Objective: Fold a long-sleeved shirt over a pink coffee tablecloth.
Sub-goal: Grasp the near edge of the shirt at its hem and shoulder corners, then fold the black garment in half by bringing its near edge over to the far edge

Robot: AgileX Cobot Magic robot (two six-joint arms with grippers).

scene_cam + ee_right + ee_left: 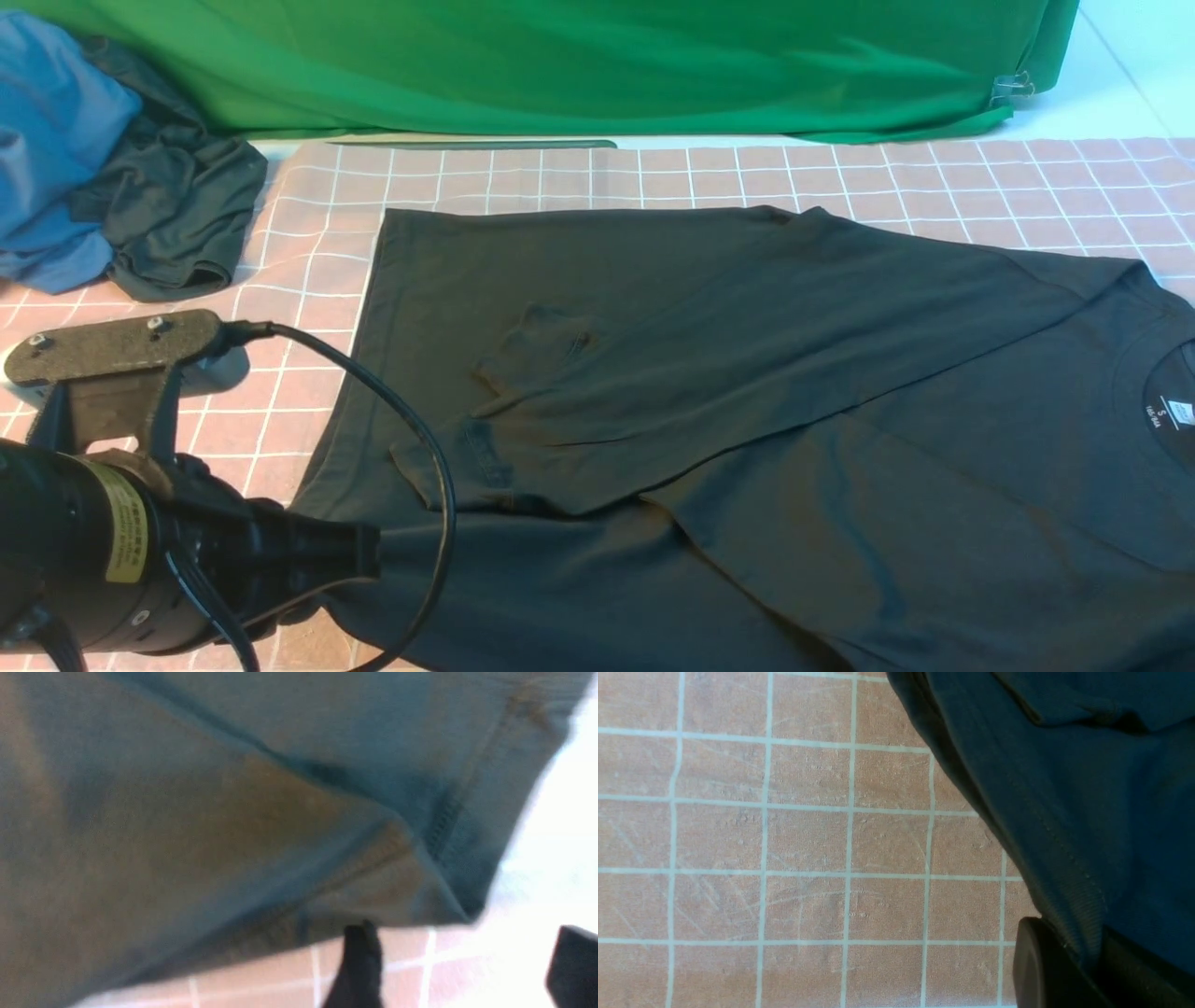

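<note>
A: Front view. Where is the shirt (709, 373)?
B: Spread flat on the tablecloth (934, 177), hem to the left, neck to the right with the neck label (1167, 415) showing. One sleeve is folded across the body.
A: Left gripper (369, 551)?
B: Low at the near left, jaws clamped on the shirt's near left edge. A cable (420, 439) loops over that corner. The right gripper is out of this view.
A: Other items?
B: Green cloth (560, 65) along the back. Blue garment (47, 140) and dark grey garment (177, 205) are heaped at the far left, the grey one resting on the tablecloth's corner.
A: Left wrist view.
B: Mostly bare tablecloth grid. The stitched shirt hem runs diagonally across one side and ends pinched between the jaws, which are closed on it. The fabric looks pulled fairly straight.
A: Right wrist view.
B: Blurred. Right gripper (462, 961): its two fingers (357, 961) stand wide apart with nothing between them. The shirt fills most of the frame, its seamed corner just beyond the fingers. Cannot tell whether the nearer fingertip touches the fabric. Tablecloth grid shows under the fingers
</note>
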